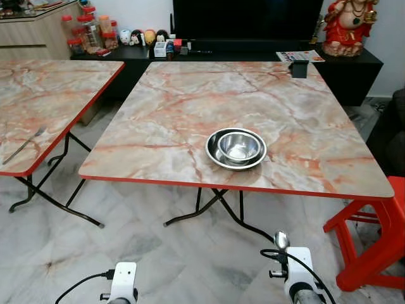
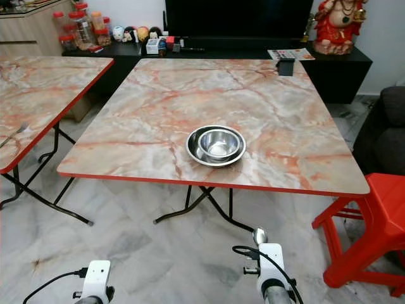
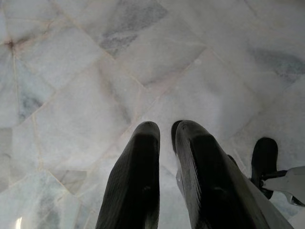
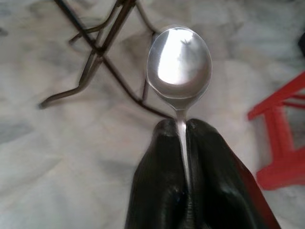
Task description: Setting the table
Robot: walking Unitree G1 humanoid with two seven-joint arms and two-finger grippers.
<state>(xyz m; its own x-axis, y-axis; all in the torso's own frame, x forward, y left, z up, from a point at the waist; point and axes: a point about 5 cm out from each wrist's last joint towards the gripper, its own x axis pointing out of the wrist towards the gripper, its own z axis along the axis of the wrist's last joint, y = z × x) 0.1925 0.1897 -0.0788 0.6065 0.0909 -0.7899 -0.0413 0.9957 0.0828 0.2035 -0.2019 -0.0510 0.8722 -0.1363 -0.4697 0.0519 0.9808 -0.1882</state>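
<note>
**Spoon in the right gripper, bowls waiting on the marble table**

The right gripper [image 4: 180, 125] is clamped on the thin handle of a metal spoon [image 4: 179, 63], the two black fingers [image 4: 157, 162] pressed together around it so that the bowl of the spoon sticks out beyond the tips. In the head views this gripper is held low, in front of the near edge of the table and over the pale marble floor [image 1: 158, 266], with the spoon's bowl pointing up toward the table.

The left gripper [image 3: 164, 128] hangs low on the other side, over the same floor; its fingers sit nearly together with only a narrow slit between them and nothing in it.

On the marble-patterned table [image 1: 190, 107] with the red edge, two steel bowls [image 1: 236, 149] are nested one inside the other, near the front edge and a little to the robot's right of centre. A small dark box [image 1: 299, 68] stands at the far right corner.

A second table of the same pattern [image 1: 38, 95] stands to the left, with a fork [image 1: 23, 145] lying near its near edge. A red plastic stool [image 1: 373, 234] stands to the right, just beside the main table's near corner
</note>
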